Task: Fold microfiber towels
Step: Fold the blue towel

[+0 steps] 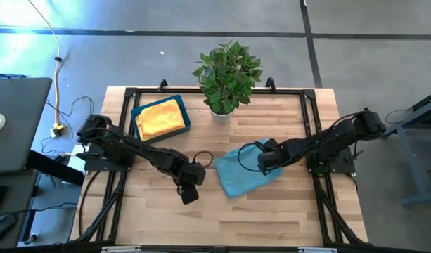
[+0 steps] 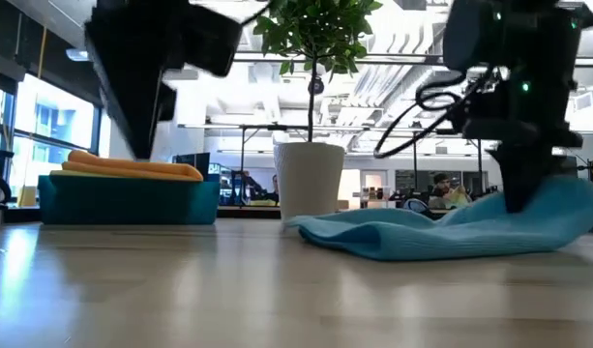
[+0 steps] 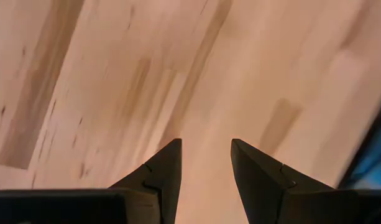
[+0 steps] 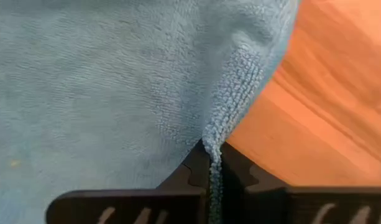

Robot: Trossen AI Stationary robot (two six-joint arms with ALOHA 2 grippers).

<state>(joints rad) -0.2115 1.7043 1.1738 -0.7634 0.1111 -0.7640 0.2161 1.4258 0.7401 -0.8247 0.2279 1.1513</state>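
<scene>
Just in front of the potted plant (image 1: 228,76), on the wooden bench (image 1: 285,211), lies a teal-blue microfiber towel (image 1: 237,176), rumpled and partly doubled over, its near corner pointing away from the plant. The right gripper (image 1: 266,163) sits on the towel's edge farthest from the tray side; in the right wrist view its jaws are pressed together on a raised fold of the blue cloth (image 4: 218,134), the pile bunching into a ridge that runs down between the two dark fingers (image 4: 189,173). From bench height the same gripper (image 2: 528,198) stands upright with the towel (image 2: 441,232) lifted slightly around it and sloping down toward the plant's white pot (image 2: 311,182).

Beside the plant, on the left arm's side, a rigid blue tray (image 1: 183,114) holds folded yellow and orange towels (image 1: 160,118), stacked flat inside it; in the low view they show as an orange-yellow layer (image 2: 132,168) above the tray's wall (image 2: 127,201).

The left gripper (image 1: 189,192) hangs over bare wood, in front of the plant and near the blue towel's left-arm side, apart from the cloth. Its jaws are spread, with nothing between them, and the left wrist view shows only wood grain past the fingertips (image 3: 168,165) and a sliver of blue at the picture's edge.

A small dark loop of cable (image 1: 202,159) sticks out from the left arm's wrist above the bench.
</scene>
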